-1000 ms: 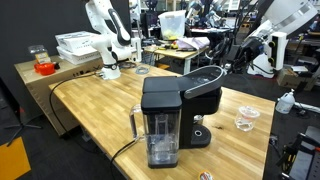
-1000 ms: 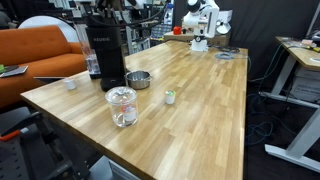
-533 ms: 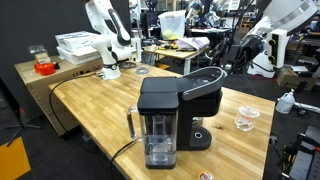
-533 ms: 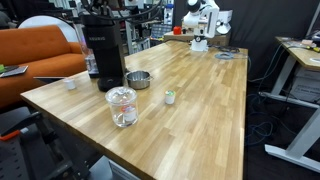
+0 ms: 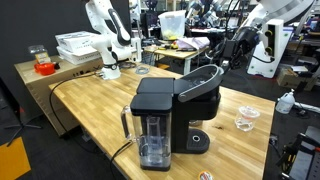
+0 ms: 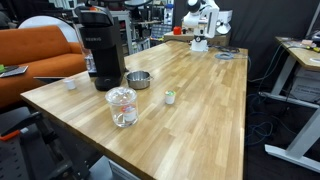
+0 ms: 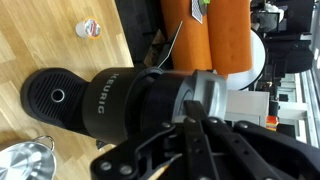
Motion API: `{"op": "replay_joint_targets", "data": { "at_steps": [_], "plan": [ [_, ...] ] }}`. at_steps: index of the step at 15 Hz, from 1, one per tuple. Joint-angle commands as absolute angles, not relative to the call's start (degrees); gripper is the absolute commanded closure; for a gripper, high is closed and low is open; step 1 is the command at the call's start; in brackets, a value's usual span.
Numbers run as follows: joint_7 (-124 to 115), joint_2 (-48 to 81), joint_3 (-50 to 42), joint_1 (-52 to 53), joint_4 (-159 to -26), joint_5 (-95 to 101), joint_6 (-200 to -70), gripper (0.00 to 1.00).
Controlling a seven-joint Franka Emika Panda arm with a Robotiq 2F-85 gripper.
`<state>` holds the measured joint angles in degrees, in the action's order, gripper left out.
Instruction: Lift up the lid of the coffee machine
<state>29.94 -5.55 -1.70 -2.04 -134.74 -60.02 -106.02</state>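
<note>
The black coffee machine (image 5: 165,125) stands on the wooden table with its clear water tank (image 5: 152,140) facing an exterior view; it also shows at the far left (image 6: 103,48). Its rounded black lid (image 5: 200,79) is tilted up at the front. In the wrist view the lid (image 7: 95,98), with its small round mark, lies just ahead of my gripper (image 7: 196,112). The fingers are shut together, their tips against the lid's grey front edge. In an exterior view my gripper (image 5: 226,60) sits at the lid's raised end.
A metal bowl (image 6: 137,79), a clear glass jar (image 6: 121,105) and two small white cups (image 6: 170,97) (image 6: 70,85) stand near the machine. The black cord (image 5: 80,78) runs over the table. A clear item (image 5: 246,121) lies beyond it. An orange sofa (image 6: 35,50) is behind.
The lid has tipped up higher. The whole machine has slid and turned a little to the left in the exterior view. My arm has moved with the lid's raised end.
</note>
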Motion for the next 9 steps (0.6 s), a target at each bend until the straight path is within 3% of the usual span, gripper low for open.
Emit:
{"op": "replay_joint_targets", "data": {
  "at_steps": [1, 9],
  "plan": [
    [27.0, -7.2, -1.1, -1.2, -133.0, -58.9, -106.9, 1.00],
    [25.5, -8.1, 0.6, 0.9, -130.8, -58.7, -106.1, 1.00]
  ]
}}
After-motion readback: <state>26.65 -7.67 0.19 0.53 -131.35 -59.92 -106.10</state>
